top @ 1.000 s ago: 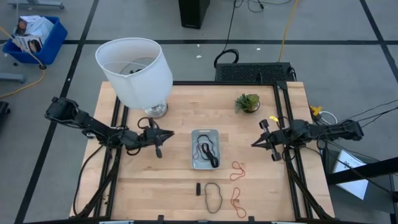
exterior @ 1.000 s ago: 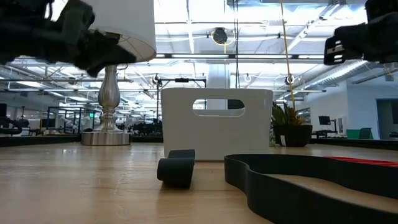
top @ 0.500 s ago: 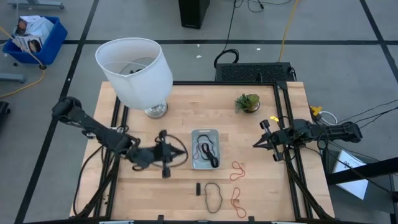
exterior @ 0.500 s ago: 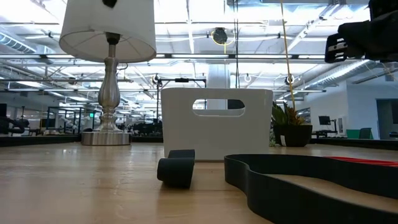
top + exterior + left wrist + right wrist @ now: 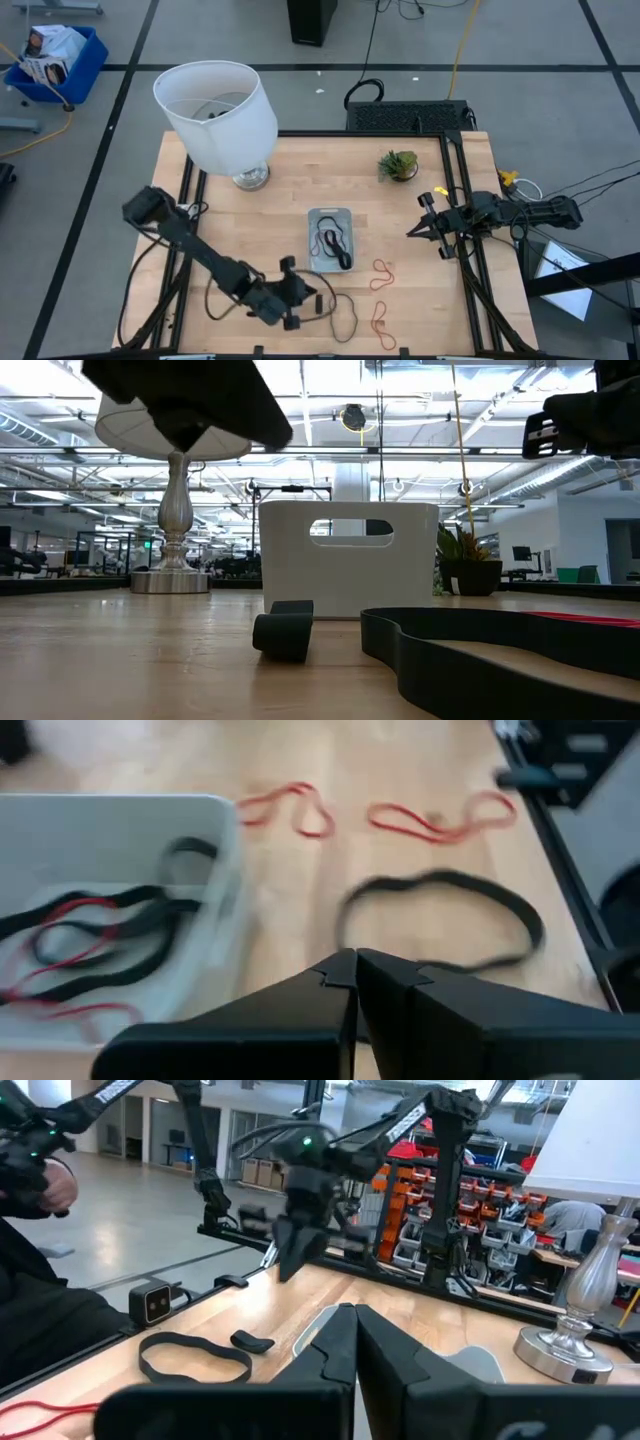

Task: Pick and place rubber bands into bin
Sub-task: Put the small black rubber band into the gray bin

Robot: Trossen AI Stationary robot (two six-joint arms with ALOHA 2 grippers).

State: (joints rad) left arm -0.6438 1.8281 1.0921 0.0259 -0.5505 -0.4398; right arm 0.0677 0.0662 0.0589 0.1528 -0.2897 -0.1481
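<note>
The silvery bin (image 5: 330, 240) sits mid-table with black and red rubber bands (image 5: 90, 935) in it. On the wood nearer the front lie a black loop (image 5: 345, 316), two red loops (image 5: 382, 272) (image 5: 382, 322) and a small black curled piece (image 5: 285, 632). My left gripper (image 5: 312, 297) hovers shut just left of the black loop (image 5: 440, 915), pointing slantwise down toward the table's right, with nothing between its fingers. My right gripper (image 5: 415, 232) waits shut at the right edge, above the table.
A white-shaded lamp (image 5: 215, 115) stands at the far left corner and a small potted plant (image 5: 398, 165) at the far right. A blue crate (image 5: 55, 55) sits on the floor beyond the table. Bare wood lies left of the bin.
My left gripper has swept from beside the lamp base, left of the bin, toward the table's near edge and right, ending beside the black loop. It has tipped from pointing nearly level to a steeper slant. The bands and the bin have stayed put.
</note>
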